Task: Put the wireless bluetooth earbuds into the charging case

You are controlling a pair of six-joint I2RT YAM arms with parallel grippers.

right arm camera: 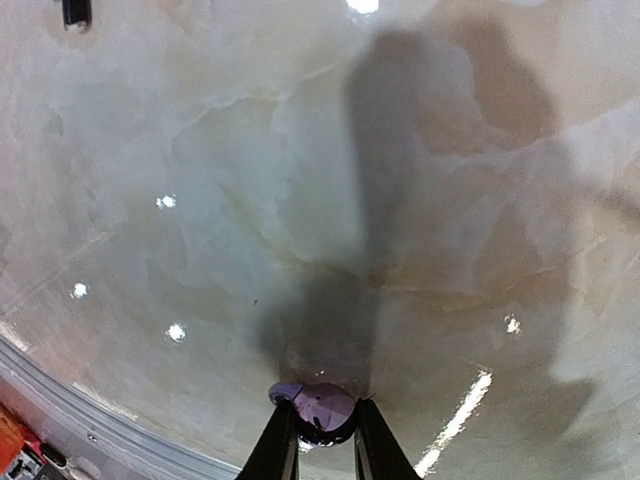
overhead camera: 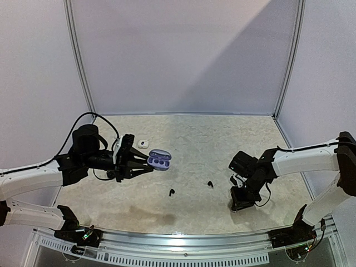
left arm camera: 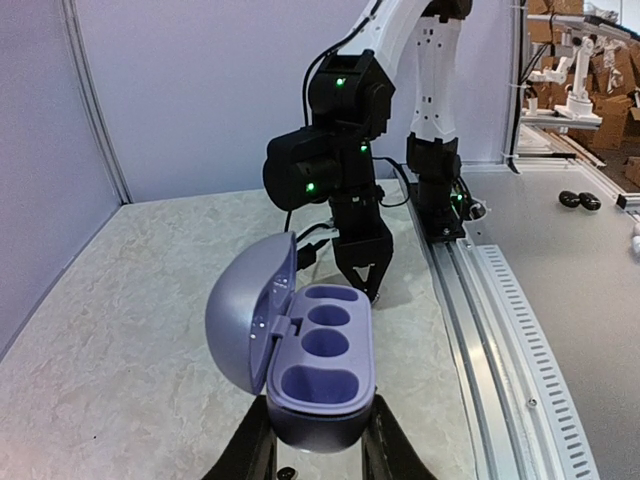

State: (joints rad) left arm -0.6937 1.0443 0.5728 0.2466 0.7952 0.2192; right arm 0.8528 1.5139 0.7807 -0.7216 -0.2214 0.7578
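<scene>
The right gripper (right arm camera: 323, 432) points down close over the table (right arm camera: 200, 200), its two fingers drawn almost together on a small rounded lilac-grey piece that I take for an earbud (right arm camera: 318, 405) (only its top shows between the fingers, so I cannot tell whether it rests on the table or is just clear of it). Well apart from it, on the other side, the left gripper (left arm camera: 318, 445) is closed on the lower end of the lilac case (left arm camera: 320, 370) and holds it off the table, open side up, with the lid (left arm camera: 245, 320) swung wide to one side; the hollows inside look empty. On the table between the two arms lie a black earbud (overhead camera: 171, 192) and a second black earbud (overhead camera: 210, 184), apart from each other, and a small white thing (overhead camera: 143, 144) sits just beyond the left gripper, too small to name. The step in hand seems to be the pick-up of the first bud, with nothing yet in the case. The next move calls for lifting the bud clear, bringing the two arms together over the middle of the table, and lining the bud up with the one hollow that fits it; being so small and round, it could easily twist or slip in the grip on the way
</scene>
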